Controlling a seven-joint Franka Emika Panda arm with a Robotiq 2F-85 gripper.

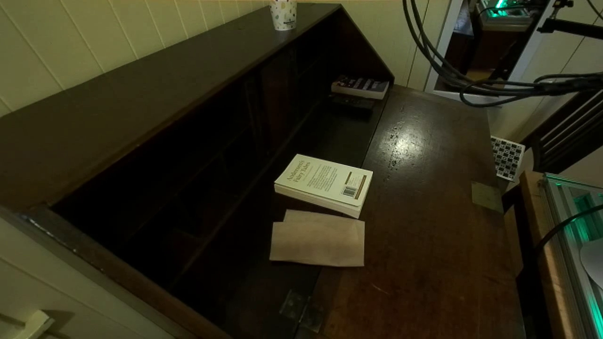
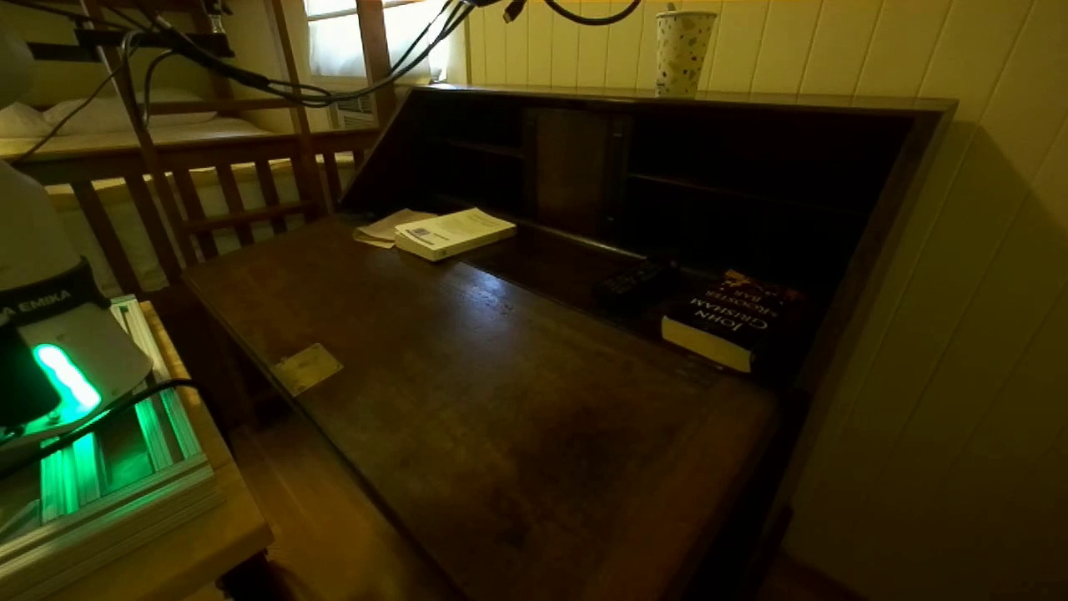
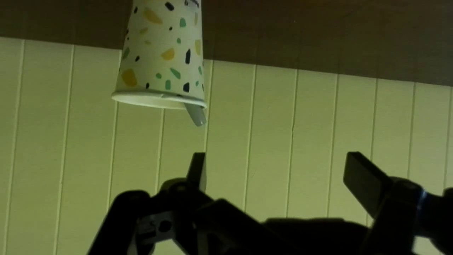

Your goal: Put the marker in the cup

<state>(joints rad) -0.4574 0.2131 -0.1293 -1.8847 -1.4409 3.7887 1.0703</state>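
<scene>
The white paper cup with coloured flecks stands upright on the top of the desk in both exterior views [image 1: 283, 15] [image 2: 684, 52]. In the wrist view, which stands upside down, the cup [image 3: 162, 53] is at the upper left. The marker [image 3: 195, 114] is inside the cup, with its grey end sticking out past the rim. A small tip of the marker [image 2: 670, 7] also shows above the rim in an exterior view. My gripper [image 3: 275, 156] is open and empty, apart from the cup and off to one side of it. It is out of both exterior views.
A white book [image 1: 325, 183] and a brown paper piece [image 1: 320, 240] lie on the desk [image 1: 424, 259]. A dark book [image 2: 722, 321] and a dark object [image 2: 634, 280] lie further along. Cables [image 1: 499, 87] hang overhead. The panelled wall [image 3: 269, 124] stands behind the cup.
</scene>
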